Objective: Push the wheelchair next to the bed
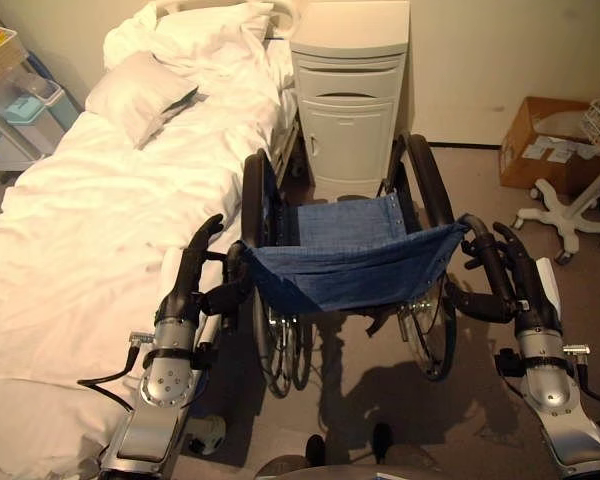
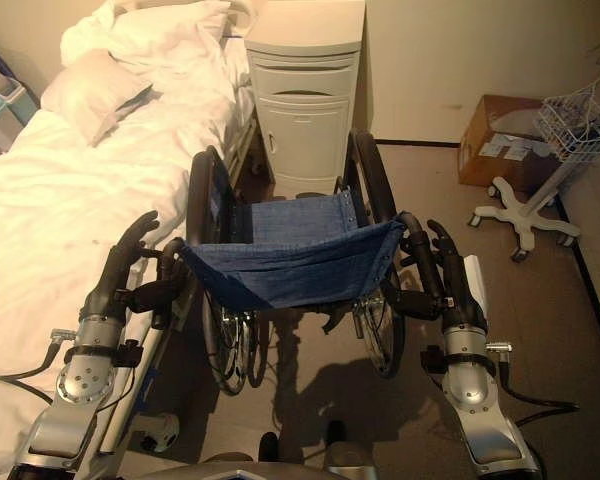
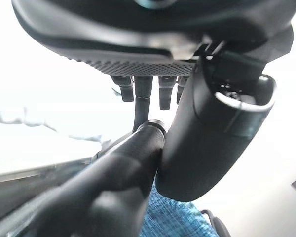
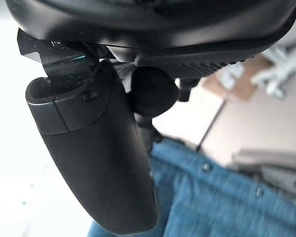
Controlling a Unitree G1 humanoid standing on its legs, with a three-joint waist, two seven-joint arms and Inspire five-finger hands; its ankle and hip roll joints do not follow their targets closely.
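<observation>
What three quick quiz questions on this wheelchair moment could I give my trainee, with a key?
1. True or false: the wheelchair stands beside the bed.
2. What stands straight ahead of the wheelchair? A) white cabinet B) cardboard box C) pillow
3. Fill in: the left hand and right hand each rest at a push ____.

Key: 1 true; 2 A; 3 handle.

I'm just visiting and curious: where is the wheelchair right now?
In the left eye view the wheelchair stands mid-floor, the bed along its left side and a cream bedside cabinet just beyond it.
</observation>
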